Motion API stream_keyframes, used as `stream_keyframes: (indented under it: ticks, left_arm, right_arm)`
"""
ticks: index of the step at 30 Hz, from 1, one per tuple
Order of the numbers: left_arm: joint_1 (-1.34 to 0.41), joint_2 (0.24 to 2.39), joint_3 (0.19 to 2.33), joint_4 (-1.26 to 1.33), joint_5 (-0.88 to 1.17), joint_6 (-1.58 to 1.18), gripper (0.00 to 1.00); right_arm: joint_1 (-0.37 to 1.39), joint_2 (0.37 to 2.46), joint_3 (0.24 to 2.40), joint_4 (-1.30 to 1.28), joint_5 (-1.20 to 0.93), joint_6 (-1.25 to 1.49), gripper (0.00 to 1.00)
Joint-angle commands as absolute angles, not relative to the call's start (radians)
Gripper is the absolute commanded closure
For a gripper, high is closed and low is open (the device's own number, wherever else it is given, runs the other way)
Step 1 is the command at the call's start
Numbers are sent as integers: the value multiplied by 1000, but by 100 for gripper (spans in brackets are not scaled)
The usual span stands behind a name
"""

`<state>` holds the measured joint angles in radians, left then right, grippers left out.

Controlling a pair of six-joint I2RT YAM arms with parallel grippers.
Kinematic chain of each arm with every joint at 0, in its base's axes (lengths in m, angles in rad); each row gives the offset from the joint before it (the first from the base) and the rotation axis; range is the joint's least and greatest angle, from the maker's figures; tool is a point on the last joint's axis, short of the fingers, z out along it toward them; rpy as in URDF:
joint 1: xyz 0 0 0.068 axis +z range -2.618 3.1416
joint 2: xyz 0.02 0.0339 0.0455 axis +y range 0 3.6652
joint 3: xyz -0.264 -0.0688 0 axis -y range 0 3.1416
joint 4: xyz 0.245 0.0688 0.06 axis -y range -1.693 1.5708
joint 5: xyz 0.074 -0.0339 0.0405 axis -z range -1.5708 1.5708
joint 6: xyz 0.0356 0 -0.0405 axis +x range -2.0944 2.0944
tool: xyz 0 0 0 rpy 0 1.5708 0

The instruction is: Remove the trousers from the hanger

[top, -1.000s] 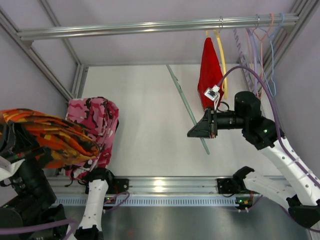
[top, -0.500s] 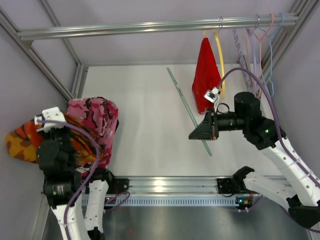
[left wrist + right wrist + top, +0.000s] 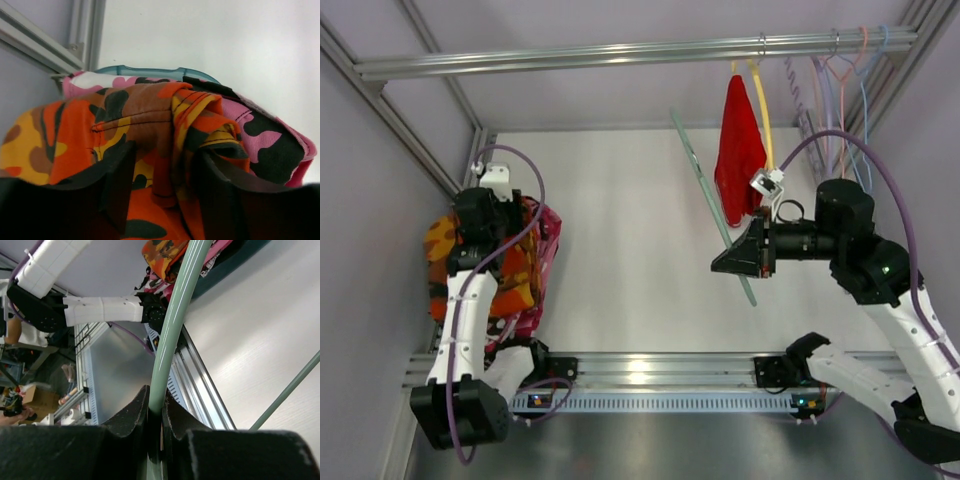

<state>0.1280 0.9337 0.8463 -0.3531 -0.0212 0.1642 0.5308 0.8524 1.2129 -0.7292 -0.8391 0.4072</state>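
The trousers (image 3: 448,262), orange cloth with dark red, black and yellow patches, lie bunched at the left on the pink camouflage garment (image 3: 544,232). My left gripper (image 3: 490,236) points down onto them. In the left wrist view the trousers (image 3: 75,125) fill the lower left and middle. The left gripper (image 3: 165,186) is open there, and a loose fold of the cloth rises between its fingers. My right gripper (image 3: 730,263) is shut on the hanger (image 3: 705,190), a thin pale green bar slanting over the table with nothing on it. In the right wrist view the hanger (image 3: 175,325) runs up from the shut right gripper (image 3: 156,407).
A plain red garment (image 3: 738,150) hangs on a yellow hanger (image 3: 761,110) from the rail (image 3: 620,52). Several lilac, pink and blue hangers (image 3: 842,90) hang at its right end. A teal bin rim (image 3: 150,71) shows behind the pink camouflage garment (image 3: 272,132). Frame posts line both sides.
My left arm has swung in from the lower left, brought the trousers down onto the pink garment, and opened its jaws. The right gripper has shifted slightly right with the hanger.
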Motion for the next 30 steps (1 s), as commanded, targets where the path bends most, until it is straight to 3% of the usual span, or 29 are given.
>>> stream_keyframes:
  ticks: [1,2,5,15,23,30]
  left_arm:
    - [130,939,844,-299,60,132,42]
    - [130,931,853,-311,95,129,27]
    - [129,885,908,-388,210,130,2]
    - [130,689,1064,-509,396,92,2]
    - [130,704,1146,-538,408,60,2]
    - [130,733,1186,-540,425,23,2]
  right_arm:
    - [502,805,1276,-784,-859,341,100]
    - [494,798,1279,-791,-865,339,100]
    - [468,759,1310,-831,-880,311,100]
    - [331,589,1413,-956,-925,276,100]
    - [200,482,1512,-1048,-825,339,100]
    - [112,466,1447,-1051,-782,431,100]
